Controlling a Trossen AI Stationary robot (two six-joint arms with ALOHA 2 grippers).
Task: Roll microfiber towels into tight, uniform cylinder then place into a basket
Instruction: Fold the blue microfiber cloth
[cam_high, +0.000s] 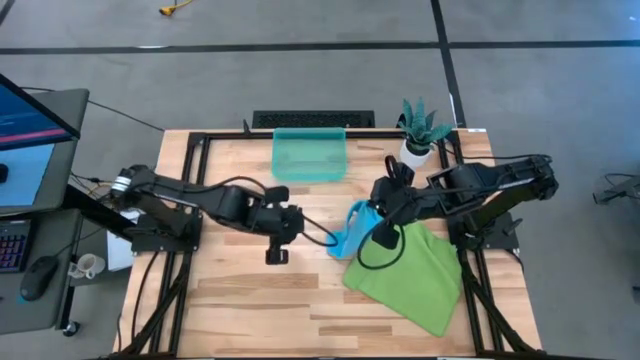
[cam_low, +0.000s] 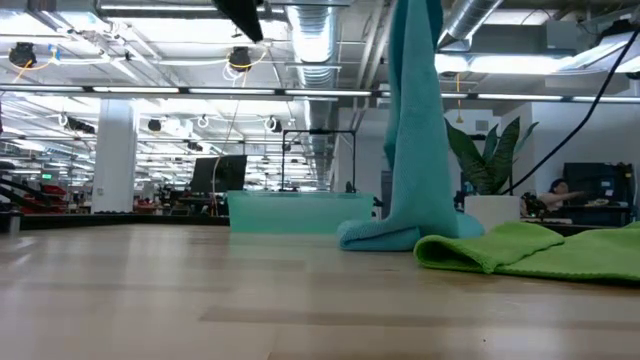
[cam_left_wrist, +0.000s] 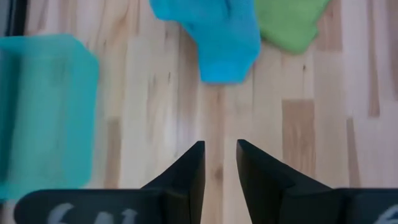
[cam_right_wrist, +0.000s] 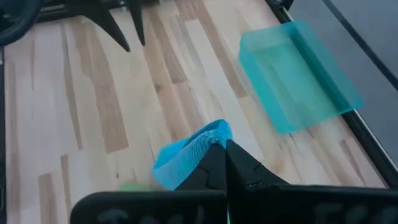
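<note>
Right wrist view: my right gripper (cam_right_wrist: 222, 148) is pinched on the blue towel (cam_right_wrist: 186, 155), hanging it vertically with its tail on the table (cam_high: 250, 310) beside the green towel (cam_high: 410, 275), left gripper (cam_left_wrist: 219, 165) slightly parted, basket (cam_high: 308, 155) beyond.

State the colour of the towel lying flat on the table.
Lime green, clearest in the high view.

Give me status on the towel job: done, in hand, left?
Done: nothing; the basket holds no towel. In hand: the right gripper is shut on the blue towel and holds it up, lower end bunched on the table, unrolled. The left gripper hangs open and empty beside it. Left: roll and basket both towels; the green towel lies loosely spread.
</note>
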